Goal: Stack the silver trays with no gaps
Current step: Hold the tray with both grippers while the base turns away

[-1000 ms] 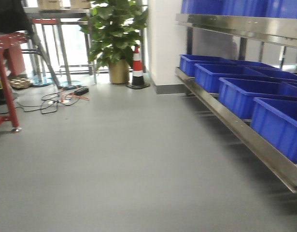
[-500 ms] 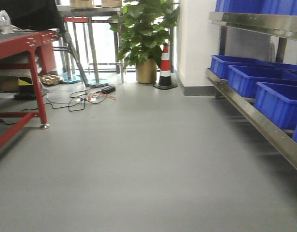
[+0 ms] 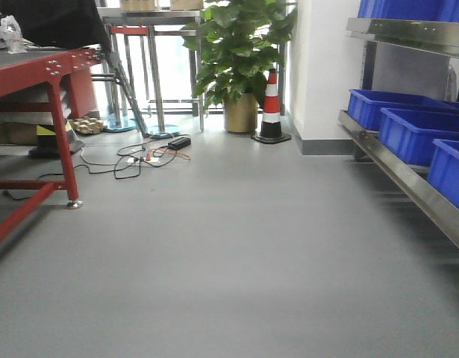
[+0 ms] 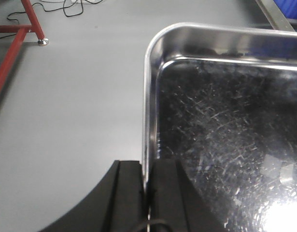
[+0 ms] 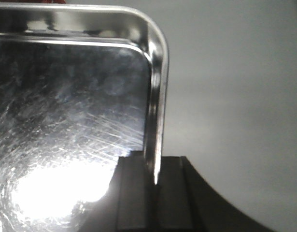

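— Looking closest in, what is the left gripper (image 4: 148, 186) doing?
— It is pinching the left rim of a silver tray (image 4: 225, 130), its black fingers (image 4: 129, 193) closing on either side of the thin edge, and the tray is hanging over the grey floor (image 4: 76, 106).
— And the right gripper (image 5: 155, 189)?
— It is clenching the right rim of a silver tray (image 5: 66, 96) the same way, just below a rounded corner. Whether both are sharing one tray, the views are not telling.
— Farther out?
— A red table (image 3: 35, 71) is standing to the left, cables (image 3: 143, 158) are lying past its leg, blue bins (image 3: 412, 134) are sitting on a steel shelf rail (image 3: 408, 183) to the right, and a potted plant (image 3: 240, 45) and a striped cone (image 3: 272, 104) are standing at the far wall.
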Robot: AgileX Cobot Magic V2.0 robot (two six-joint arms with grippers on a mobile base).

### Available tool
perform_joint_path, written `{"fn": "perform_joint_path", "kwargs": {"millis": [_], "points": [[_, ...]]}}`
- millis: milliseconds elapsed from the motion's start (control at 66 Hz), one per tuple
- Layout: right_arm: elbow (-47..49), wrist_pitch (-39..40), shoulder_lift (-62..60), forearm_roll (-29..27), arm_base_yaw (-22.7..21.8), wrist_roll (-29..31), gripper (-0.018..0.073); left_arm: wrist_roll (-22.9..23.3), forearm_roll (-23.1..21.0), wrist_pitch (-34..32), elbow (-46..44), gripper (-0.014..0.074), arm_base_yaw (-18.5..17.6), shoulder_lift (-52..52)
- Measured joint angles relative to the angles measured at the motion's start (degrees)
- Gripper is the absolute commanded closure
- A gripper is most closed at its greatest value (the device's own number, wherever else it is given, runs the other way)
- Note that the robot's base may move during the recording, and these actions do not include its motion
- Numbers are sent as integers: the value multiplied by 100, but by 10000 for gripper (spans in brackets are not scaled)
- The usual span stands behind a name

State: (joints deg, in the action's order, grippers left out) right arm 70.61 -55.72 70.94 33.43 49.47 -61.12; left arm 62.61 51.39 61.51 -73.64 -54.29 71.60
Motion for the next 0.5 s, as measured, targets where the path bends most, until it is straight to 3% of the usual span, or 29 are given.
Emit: {"fn": "perform_joint_path", "kwargs": {"millis": [500], "points": [[0, 0, 0, 0, 0, 0, 585, 0, 0, 0, 0, 613, 0, 0]]}}
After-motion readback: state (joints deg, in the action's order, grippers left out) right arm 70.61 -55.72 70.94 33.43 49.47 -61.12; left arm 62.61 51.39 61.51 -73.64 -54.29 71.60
